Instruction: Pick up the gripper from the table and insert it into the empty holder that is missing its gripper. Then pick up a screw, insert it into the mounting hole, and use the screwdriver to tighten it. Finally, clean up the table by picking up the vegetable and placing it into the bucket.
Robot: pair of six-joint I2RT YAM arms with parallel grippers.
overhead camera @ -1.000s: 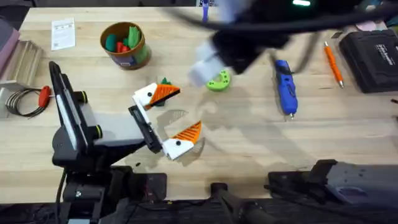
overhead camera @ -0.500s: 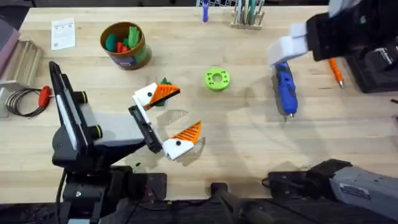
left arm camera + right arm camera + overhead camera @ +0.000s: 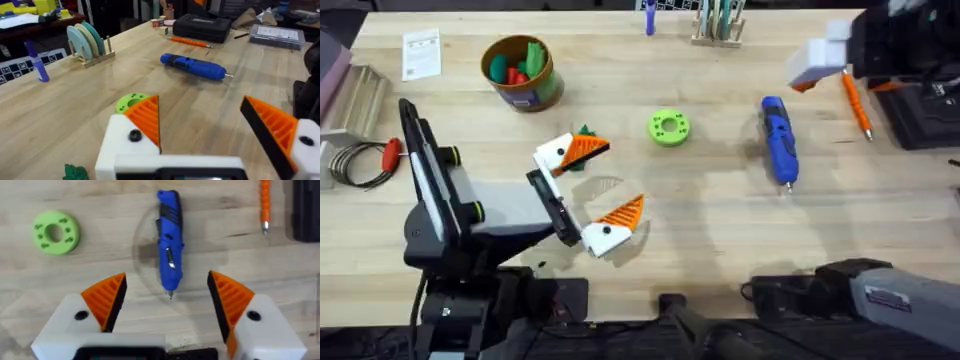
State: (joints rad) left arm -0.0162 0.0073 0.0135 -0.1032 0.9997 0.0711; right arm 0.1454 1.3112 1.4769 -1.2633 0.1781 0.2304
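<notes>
Above the screwdriver (image 3: 169, 245), your right hand (image 3: 167, 305) hovers with fingers apart; your left hand (image 3: 588, 192) also gapes, empty.

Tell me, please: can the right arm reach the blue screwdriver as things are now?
Probably yes. The right pincer is open above the screwdriver, which lies alone on bare table, with nothing between them.

Left gripper (image 3: 588, 190) low over tabletop's left-centre, fingers spread wide, holding nothing. Right gripper (image 3: 167, 305) raised near far right corner, fingers spread, holding nothing.
</notes>
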